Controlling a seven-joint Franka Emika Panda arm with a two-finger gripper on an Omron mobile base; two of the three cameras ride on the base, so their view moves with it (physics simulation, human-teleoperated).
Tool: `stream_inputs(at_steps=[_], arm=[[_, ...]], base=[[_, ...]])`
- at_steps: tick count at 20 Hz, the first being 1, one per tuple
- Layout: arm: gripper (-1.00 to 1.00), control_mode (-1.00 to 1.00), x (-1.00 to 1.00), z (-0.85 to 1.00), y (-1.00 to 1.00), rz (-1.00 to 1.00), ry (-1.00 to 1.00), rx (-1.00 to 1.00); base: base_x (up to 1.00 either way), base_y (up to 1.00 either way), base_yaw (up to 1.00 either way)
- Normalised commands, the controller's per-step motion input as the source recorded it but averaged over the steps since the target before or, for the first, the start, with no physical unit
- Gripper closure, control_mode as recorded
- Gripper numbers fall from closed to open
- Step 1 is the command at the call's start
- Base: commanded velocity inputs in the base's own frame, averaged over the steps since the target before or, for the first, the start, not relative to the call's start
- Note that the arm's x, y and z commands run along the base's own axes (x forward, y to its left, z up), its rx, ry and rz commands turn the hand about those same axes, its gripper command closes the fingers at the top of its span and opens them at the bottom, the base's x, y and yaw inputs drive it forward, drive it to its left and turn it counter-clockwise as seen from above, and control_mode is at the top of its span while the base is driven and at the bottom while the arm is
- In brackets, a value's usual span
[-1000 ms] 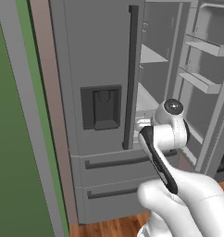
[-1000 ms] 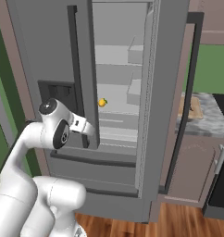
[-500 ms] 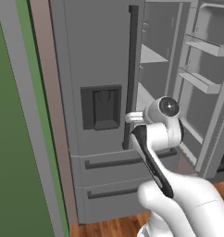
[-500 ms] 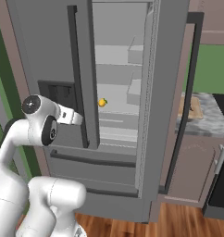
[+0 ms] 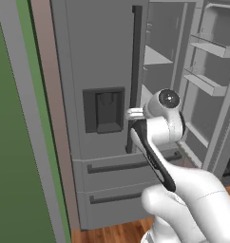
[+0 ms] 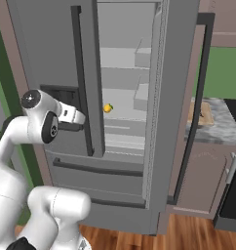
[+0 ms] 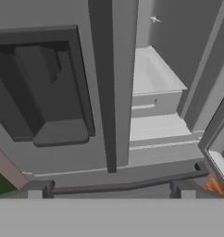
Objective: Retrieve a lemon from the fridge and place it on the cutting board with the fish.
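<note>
The fridge [image 6: 139, 122] has its right door swung wide, so the opening step looks done, but nothing has been picked up: the gripper [image 6: 80, 117] stands released, jaws spread and empty, in open air well short of the closed left door by the dispenser recess [image 5: 103, 111]. The lemon [image 6: 108, 108] sits on a pale shelf inside, ahead of the hand and off to its right, past the long dark handle [image 6: 83, 83] of the left door. From the hand's own camera that handle runs straight up ahead of the fingertips, with the bare shelves beyond it to the right.

By my reckoning most of the job remains: reaching in, gripping the fruit, backing out, and carrying it to the cutting board [image 6: 202, 113], which lies on the counter far to the hand's right, beyond the open door. I cannot make out the fish from here.

The tight spot is the left door's edge and handle, which the hand has to clear sideways before going in. Past that, the cavity looks roomy around the lemon, with the shelf above as the ceiling to mind
</note>
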Motion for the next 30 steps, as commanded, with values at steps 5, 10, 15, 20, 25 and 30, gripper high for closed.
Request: stream_inputs(at_steps=[5,10,15,20,25,30], arm=[[-1.0,-1.0,0.35,0.11,-0.04,0.0,0.0,-0.04],[-1.0,-1.0,0.66,0.15,-0.1,0.0,0.0,0.0],[-1.0,-1.0,0.45,0.16,-0.01,0.02,0.0,0.0],[-1.0,-1.0,0.45,0.13,0.0,0.02,0.0,-0.03],[-1.0,-1.0,0.45,0.06,0.0,0.02,0.0,-0.02],[-1.0,-1.0,0.35,0.03,0.01,0.0,-0.03,-0.02]], base=[[0.0,0.0,0.0],[0.0,0.0,0.0],[0.0,0.0,0.0],[0.0,0.0,0.0],[0.0,0.0,0.0],[0.0,0.0,0.0]])
